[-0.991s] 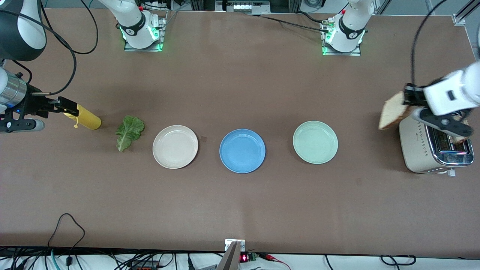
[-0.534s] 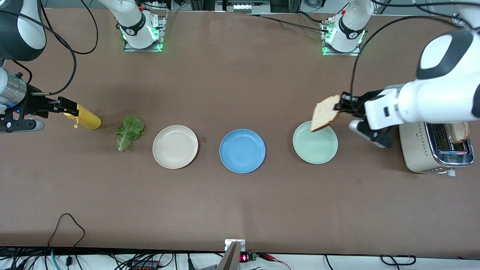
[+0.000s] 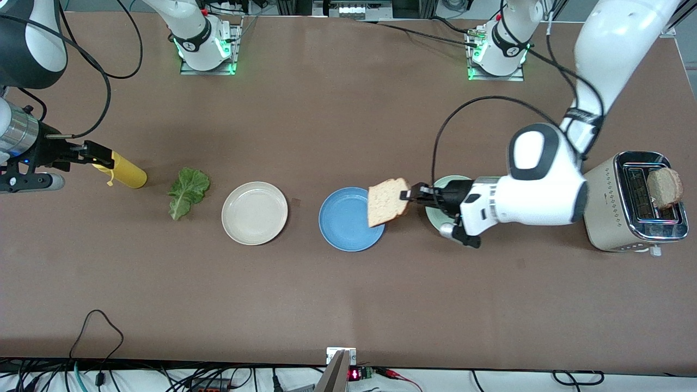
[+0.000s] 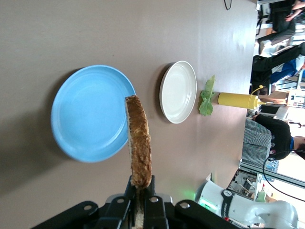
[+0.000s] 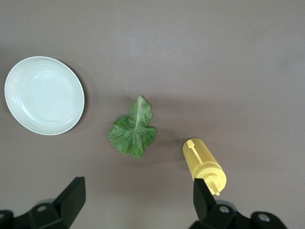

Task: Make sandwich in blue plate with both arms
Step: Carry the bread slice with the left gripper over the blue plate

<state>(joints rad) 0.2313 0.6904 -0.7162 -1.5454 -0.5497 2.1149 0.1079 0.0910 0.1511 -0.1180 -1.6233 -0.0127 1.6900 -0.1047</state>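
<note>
1. The left hand (image 3: 411,197), at centre-right of the front view, is clamped on a squarish light-brown bread slice (image 3: 387,202) over the rim of the round sky-blue plate (image 3: 343,226) on the brown surface (image 3: 348,305);
2. The right hand (image 5: 138,202), fingers apart, waits above the yellow squeeze bottle (image 5: 204,164) at the frame's left edge.

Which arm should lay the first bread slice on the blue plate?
Left. Its tool already grips the bread slice above the blue plate; the right tool hangs open over the squeeze bottle.
</note>
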